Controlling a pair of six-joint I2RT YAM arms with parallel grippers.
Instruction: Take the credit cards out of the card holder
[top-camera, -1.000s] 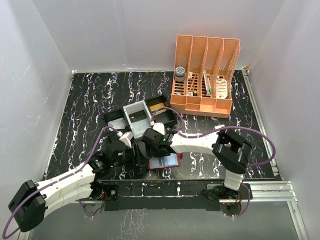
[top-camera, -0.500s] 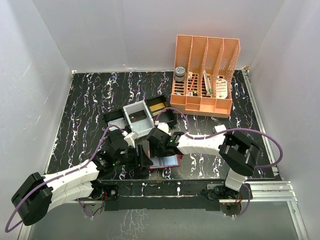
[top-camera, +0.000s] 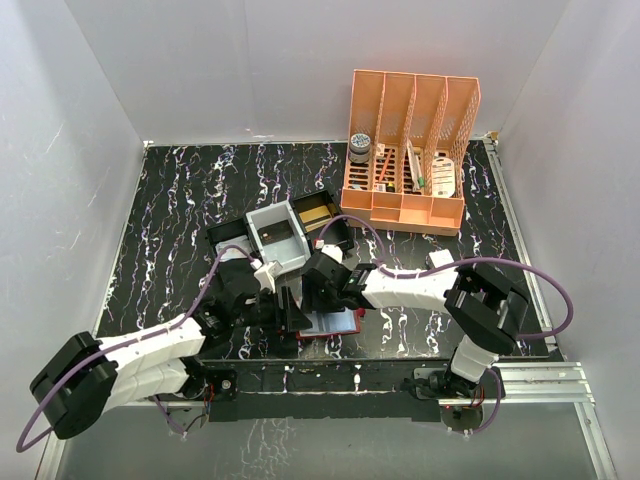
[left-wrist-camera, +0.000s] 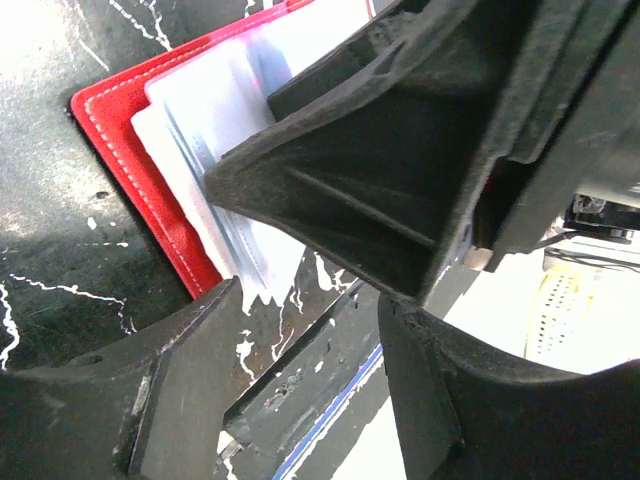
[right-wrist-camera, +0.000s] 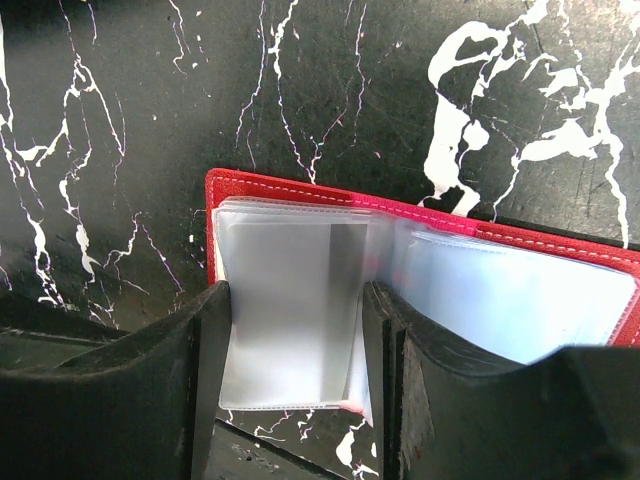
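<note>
The card holder (right-wrist-camera: 300, 186) lies open and flat on the black white-veined table (top-camera: 180, 200), close to its near edge and about midway across. Its red stitched cover frames a stack of cloudy plastic sleeves (right-wrist-camera: 290, 310) on each half. A grey band (right-wrist-camera: 347, 300) shows through the front left-hand sleeve. It is too blurred for me to tell if it is one of the credit cards, and I can read no print on it.

The right gripper (right-wrist-camera: 295, 375) hangs right over the holder, fingers apart. One stands on each side of the left-hand sleeve stack, and I cannot tell if they touch it. The left gripper (left-wrist-camera: 310, 385) comes in from the left, its two fingers also apart, nothing between them. From its wrist camera the other arm's black finger fills most of the view, with the holder's red corner behind.

Just beyond both grippers sits a black tray (top-camera: 335, 232) with a grey insert (top-camera: 275, 228). At the far right of the table stands an orange slotted organizer (top-camera: 410, 110) holding a round tin (top-camera: 359, 146) and other small things. Any labels on them are too small to read. Purple cables (top-camera: 520, 275) loop off both arms.
</note>
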